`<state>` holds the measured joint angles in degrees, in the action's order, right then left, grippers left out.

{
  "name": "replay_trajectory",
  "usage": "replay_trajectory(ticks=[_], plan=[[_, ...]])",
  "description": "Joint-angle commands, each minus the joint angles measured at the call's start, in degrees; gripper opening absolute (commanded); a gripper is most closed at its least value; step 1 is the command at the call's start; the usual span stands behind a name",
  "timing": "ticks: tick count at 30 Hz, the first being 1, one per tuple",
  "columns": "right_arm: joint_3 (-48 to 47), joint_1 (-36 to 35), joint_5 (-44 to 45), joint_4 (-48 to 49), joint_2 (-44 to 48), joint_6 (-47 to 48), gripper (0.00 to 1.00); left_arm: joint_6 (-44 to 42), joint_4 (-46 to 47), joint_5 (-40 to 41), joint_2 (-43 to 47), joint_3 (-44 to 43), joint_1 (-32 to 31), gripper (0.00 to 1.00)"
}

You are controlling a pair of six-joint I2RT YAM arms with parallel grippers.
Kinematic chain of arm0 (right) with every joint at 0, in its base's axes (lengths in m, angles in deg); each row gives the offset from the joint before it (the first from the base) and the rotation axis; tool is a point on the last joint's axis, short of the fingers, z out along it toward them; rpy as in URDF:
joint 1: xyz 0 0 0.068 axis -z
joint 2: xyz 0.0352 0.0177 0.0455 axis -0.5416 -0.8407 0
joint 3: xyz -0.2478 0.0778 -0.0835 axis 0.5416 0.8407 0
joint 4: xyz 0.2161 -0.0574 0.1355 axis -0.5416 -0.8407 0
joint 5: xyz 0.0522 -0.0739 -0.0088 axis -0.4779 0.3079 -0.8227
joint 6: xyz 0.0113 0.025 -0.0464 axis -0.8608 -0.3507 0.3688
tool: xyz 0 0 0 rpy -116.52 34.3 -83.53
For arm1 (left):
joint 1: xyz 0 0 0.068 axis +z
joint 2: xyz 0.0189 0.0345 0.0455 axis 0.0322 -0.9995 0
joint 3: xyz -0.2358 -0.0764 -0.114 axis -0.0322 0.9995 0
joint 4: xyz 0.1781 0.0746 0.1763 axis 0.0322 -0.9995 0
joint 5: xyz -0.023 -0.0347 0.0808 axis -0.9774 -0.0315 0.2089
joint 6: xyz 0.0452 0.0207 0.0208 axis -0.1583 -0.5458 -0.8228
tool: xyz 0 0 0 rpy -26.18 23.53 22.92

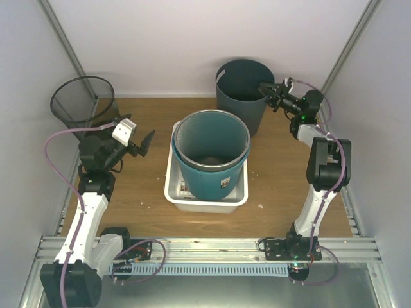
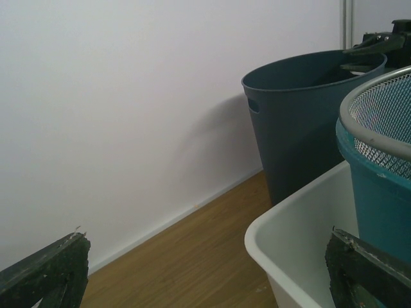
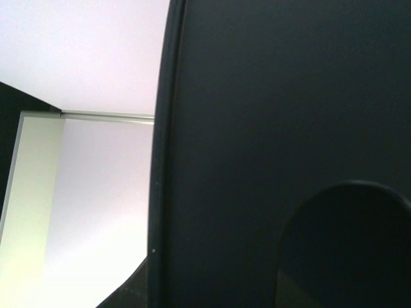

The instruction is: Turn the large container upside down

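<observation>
At the right claw point(image 1: 267, 92), the rim of the upright slate-grey plastic bin point(image 1: 237, 108) is met; its grip cannot be told. The left claw point(image 1: 142, 146) is released; inversion is judged unstarted.

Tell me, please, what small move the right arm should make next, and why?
Probably lift with the right claw at the rim of the tall dark grey plastic bin: the claw sits at that rim, and the bin stands upright.

Wooden table point(image 1: 141, 215) bears a white tub point(image 1: 170, 186), dark bin point(image 1: 247, 106) and mesh basket point(image 1: 77, 106).
</observation>
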<state>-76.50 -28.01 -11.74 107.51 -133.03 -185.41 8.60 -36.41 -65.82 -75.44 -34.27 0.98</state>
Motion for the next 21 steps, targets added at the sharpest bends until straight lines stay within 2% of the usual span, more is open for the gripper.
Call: replay_trajectory(ticks=[1,7,11,14,18,21], plan=[[1.13,-0.31,0.53,3.81,-0.56,0.94,0.12,-1.39,1.21,0.88,0.99,1.13,0.22,0.99],[0.41,-0.30,-0.36,7.39,-0.11,0.23,0.08,-1.21,1.34,0.70,1.21,1.49,0.25,0.99],[-2.80,-0.31,-2.20,4.59,1.29,5.36,0.04,-1.03,1.32,0.68,1.16,1.54,0.20,0.99],[-5.70,-0.24,-3.19,-5.72,3.63,15.37,0.02,-1.04,1.23,0.72,1.27,1.60,0.23,0.99],[-10.62,-0.21,-2.53,-24.94,6.32,31.48,0.01,-1.10,1.17,0.62,1.45,1.68,0.25,0.99],[-13.71,-0.24,-1.76,-34.76,7.38,39.95,0.01,-1.25,1.21,0.54,1.41,1.87,0.24,0.99]])
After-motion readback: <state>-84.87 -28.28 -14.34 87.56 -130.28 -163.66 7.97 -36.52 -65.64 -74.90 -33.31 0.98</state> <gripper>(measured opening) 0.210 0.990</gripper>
